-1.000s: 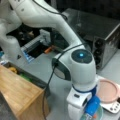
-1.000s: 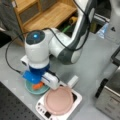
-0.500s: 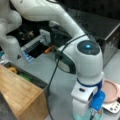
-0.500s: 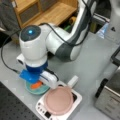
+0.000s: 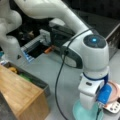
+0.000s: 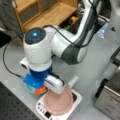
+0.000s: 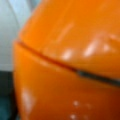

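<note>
**Me:** Stuff is all around the arm. I see a wooden box [image 5: 21,92] at a front view's bottom left, and a wooden shelf [image 6: 42,12] at a front view's top. A grey metal box [image 6: 110,100] sits at a front view's right.

**Helper:** What is under the arm?

**Me:** A pink bowl [image 6: 58,101] sits on a white scale [image 6: 76,98]. Just beside it is a teal plate [image 5: 83,112] with an orange thing [image 6: 40,90] held above it. A black cable [image 5: 60,75] hangs down in front of the arm.

**Helper:** Can you see the gripper?

**Me:** Not well. The arm's big white wrist [image 6: 37,47] and a blue part [image 6: 32,81] block it in both front views. The arm bends over from the back and points straight down at the teal plate.

**Helper:** Is the gripper holding anything?

**Me:** Yes, it has hold of the orange thing. In the wrist view the orange thing [image 7: 67,65] fills almost everything, so it is very near. It is shiny, with a dark line across it.
</note>
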